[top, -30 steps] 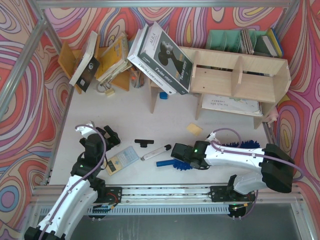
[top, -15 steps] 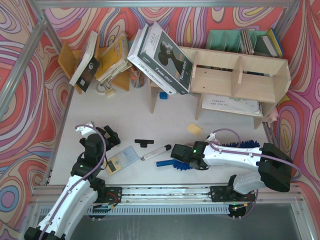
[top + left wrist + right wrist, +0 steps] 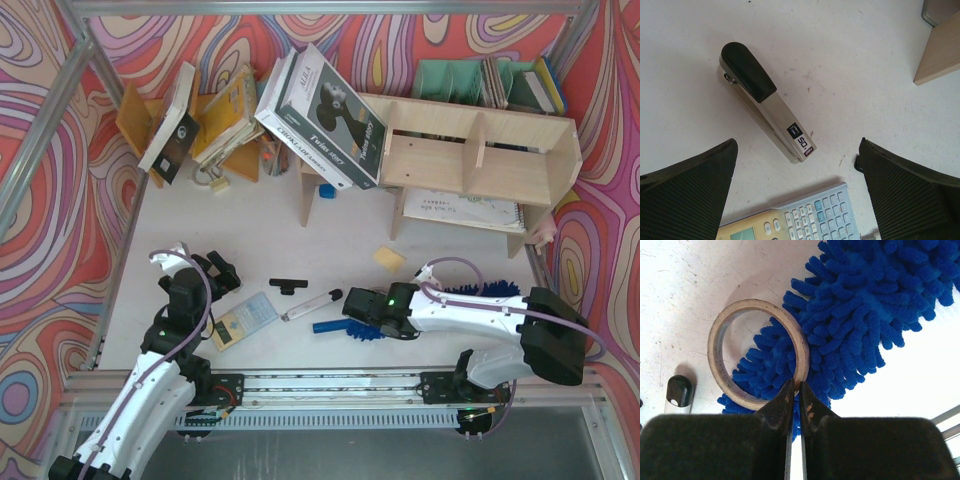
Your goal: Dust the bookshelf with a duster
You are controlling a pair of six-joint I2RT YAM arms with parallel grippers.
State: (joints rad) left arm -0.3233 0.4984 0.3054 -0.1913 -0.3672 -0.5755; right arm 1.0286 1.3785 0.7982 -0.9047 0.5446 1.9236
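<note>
The blue fluffy duster [image 3: 372, 330] lies on the white table near the front, its smooth handle [image 3: 325, 326] pointing left and more strands [image 3: 490, 290] showing behind my right arm. In the right wrist view its shaggy strands [image 3: 865, 305] fill the upper right, with a beige tape ring [image 3: 720, 365] resting on them. My right gripper [image 3: 796, 385] is shut, its tips just over the near rim of that ring. It hovers over the duster [image 3: 355, 303]. My left gripper [image 3: 797, 146] [image 3: 222, 275] stands open above a stapler and a calculator. The plywood bookshelf [image 3: 470, 150] stands at the back right.
A silver stapler [image 3: 760, 100] and a calculator [image 3: 805, 215] lie under the left gripper. A black bar [image 3: 287, 284] and a yellow pad [image 3: 388, 258] lie mid-table. A big book [image 3: 325, 105] leans on the shelf's left end. Books [image 3: 200, 120] crowd the back left.
The right gripper drifted slightly left over the duster and came back. The left arm has not moved.
</note>
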